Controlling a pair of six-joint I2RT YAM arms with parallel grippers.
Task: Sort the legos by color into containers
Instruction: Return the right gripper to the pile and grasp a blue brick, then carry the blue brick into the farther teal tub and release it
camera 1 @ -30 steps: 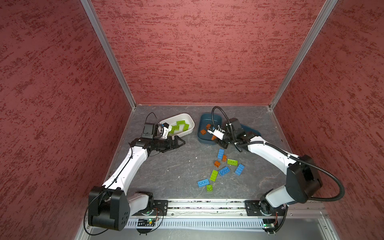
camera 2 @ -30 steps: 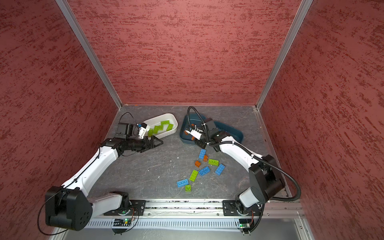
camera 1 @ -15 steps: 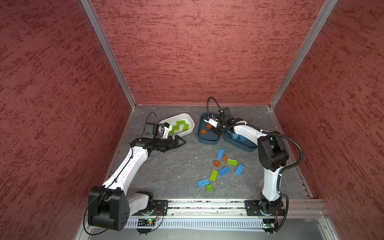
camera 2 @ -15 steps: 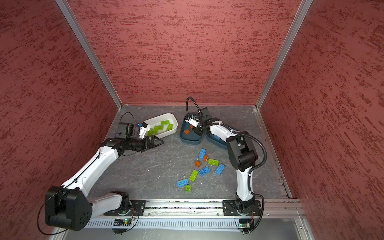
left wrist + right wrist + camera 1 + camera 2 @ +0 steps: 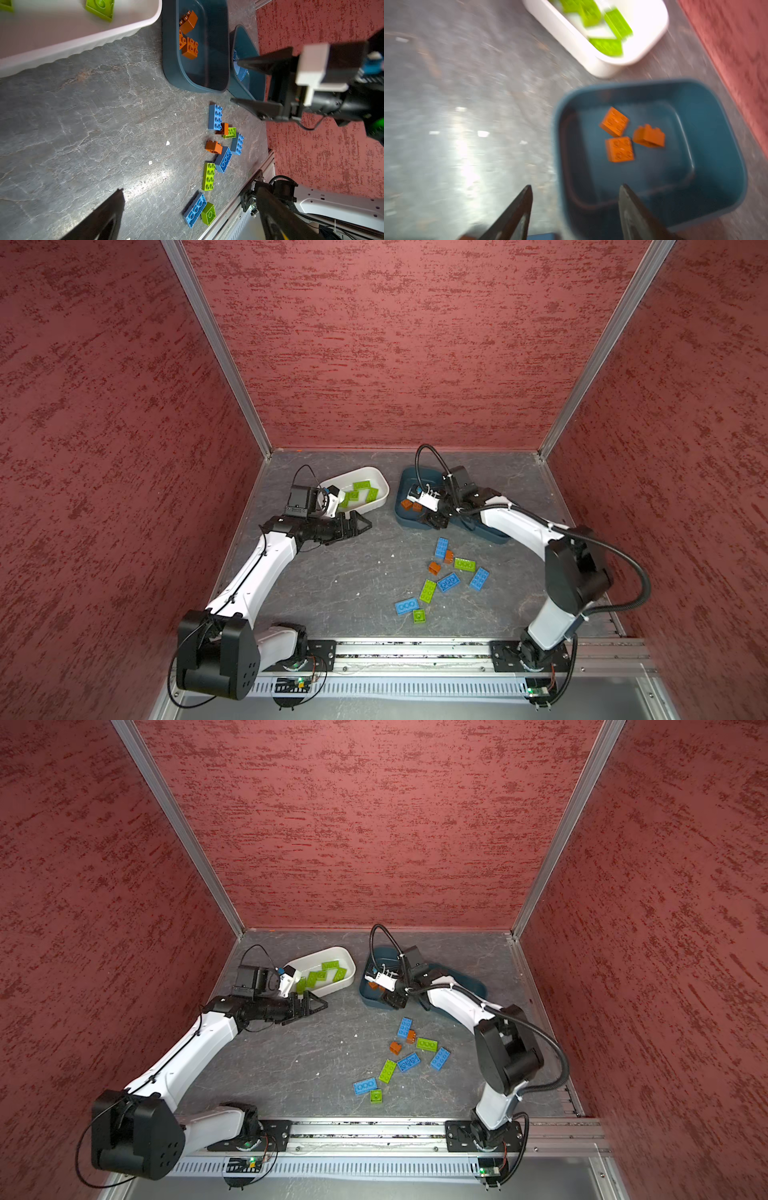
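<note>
Jaws on our right gripper (image 5: 575,187) stand apart, and nothing is between them. They hang over the near edge of a dark teal tub (image 5: 724,133). Three orange bricks (image 5: 619,148) lie in that tub, close together.

Our left gripper (image 5: 361,524) has its jaws spread wide too, and they hold nothing. It hovers just on the near side of the white tub (image 5: 380,499), which sits at the far left of the worktop (image 5: 332,572). Green bricks (image 5: 361,485) lie in the white tub.

We see a second teal tub (image 5: 494,533) right beside the first one, on its right. Blue bricks lie in it.

Nine loose bricks (image 5: 448,583) lie in a bunch on the worktop, on the near side of the teal tubs. We count four blue, three green and two orange. One orange brick touches a long blue one.
</note>
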